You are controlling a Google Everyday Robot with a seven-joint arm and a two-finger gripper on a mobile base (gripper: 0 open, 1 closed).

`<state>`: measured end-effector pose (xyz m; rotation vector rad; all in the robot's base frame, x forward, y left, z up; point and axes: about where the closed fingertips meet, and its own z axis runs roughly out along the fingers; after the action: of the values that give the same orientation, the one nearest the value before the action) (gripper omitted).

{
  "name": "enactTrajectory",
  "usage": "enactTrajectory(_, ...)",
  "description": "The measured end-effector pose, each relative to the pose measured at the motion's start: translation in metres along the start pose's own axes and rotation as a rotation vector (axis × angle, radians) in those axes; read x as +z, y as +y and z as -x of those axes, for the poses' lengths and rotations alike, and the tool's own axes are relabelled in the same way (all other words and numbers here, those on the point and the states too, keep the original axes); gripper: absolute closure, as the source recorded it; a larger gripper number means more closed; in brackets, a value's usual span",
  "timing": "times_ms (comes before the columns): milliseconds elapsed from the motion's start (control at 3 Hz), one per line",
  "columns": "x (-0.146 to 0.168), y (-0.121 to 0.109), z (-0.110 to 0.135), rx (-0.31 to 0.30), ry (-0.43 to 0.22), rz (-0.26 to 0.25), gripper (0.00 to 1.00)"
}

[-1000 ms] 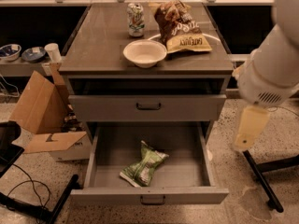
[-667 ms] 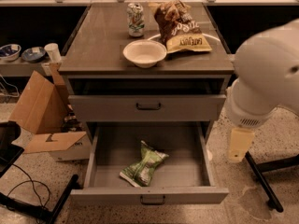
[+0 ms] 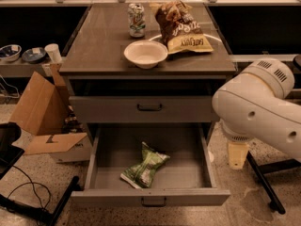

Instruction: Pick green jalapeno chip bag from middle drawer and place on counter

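**Status: arm lowered beside the open drawer; bag not yet picked**

1. Change from the earlier frames. The white arm housing sits lower than it did 0.7 s ago. It now stands level with the upper drawer [image 3: 149, 108] rather than with the counter [image 3: 99, 46]. The gripper [image 3: 237, 155] has dropped with it. It hangs below the housing, outside the right wall of the middle drawer [image 3: 188, 166] and clear of it. The pale part seen there appears to be the gripper body. Whether the gripper is open wide or not cannot be told. The bag, the drawer and the counter items have not moved.

2. Task item. The green jalapeno chip bag [image 3: 145, 166] lies flat on the drawer floor, near the centre and touching no wall. Its long axis runs diagonally. One narrow end points to the back right and the broader end points to the front left.

3. Counter. A white bowl [image 3: 146, 54] stands near the front edge. A soda can [image 3: 136, 20] stands upright behind it. A brown and yellow chip bag [image 3: 181, 27] lies just to the can's right.
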<state>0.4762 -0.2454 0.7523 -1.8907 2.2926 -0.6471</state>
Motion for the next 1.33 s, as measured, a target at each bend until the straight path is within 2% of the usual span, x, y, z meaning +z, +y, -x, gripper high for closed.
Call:
enactTrajectory(333,-0.002,-0.001,0.000,-0.004,-0.001,-0.002,0.00)
enactTrajectory(667,0.054,0.017,0.044,-0.127,-0.021,0.048,0.00)
enactTrajectory(1000,0.118,0.046,0.083,-0.241,-0.013,0.083,0.00)
enactTrajectory(1333,0.181,0.066,0.119,-0.350,0.010,0.069,0.00)
